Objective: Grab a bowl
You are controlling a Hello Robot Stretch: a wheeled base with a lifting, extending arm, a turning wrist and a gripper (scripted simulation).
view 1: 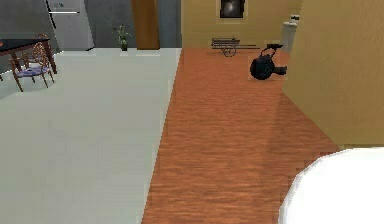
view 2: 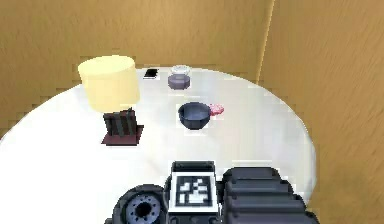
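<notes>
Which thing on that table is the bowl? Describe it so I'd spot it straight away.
On the round white table, look right of the lamp with the pale yellow shade. The bowl stands near the table's middle, with a small pink thing at its right. It alone is dark blue and open-topped; the small round container beyond it is pale grey.

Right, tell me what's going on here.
A Stretch robot stands by a round white table, after a bowl. A dark blue bowl sits near the table's middle, with a lamp left of it in the arm side view and a grey dish farther back. The arm shows low in that view. I cannot tell whether the end effector holds anything.
</notes>
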